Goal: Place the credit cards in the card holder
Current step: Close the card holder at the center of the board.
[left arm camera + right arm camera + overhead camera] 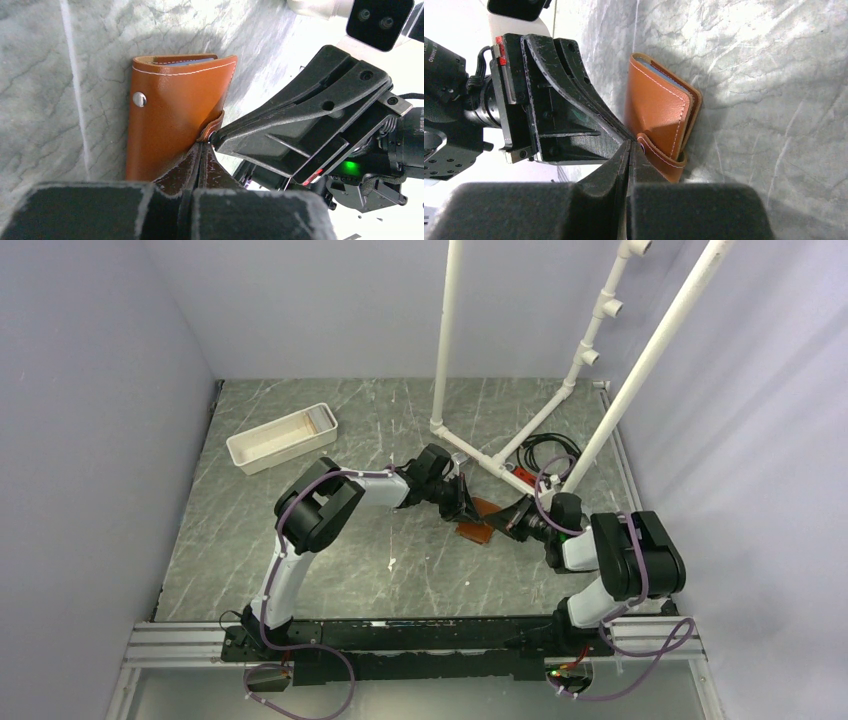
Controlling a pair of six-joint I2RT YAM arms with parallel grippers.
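"Left pincer (201, 151) and right pincer (630, 150) are both pressed together, tips meeting at the strap (659, 157)."

"Push gently, I'd say, or the folded holder (170, 110) skids along the bench (40, 100)."

"A blue card (187, 62) shows in its pocket."

"The tray (295, 448) sits well apart. I see something grey-white in it."

on the table (400, 570) the folded card holder (477, 531) lies right of centre with the credit cards (187, 62) in it, between the left gripper (467, 511) on its left and the right gripper (514, 523) on its right, the tray (283, 437) well apart at far left, the pipe frame (480, 455) and cables (545, 450) behind.
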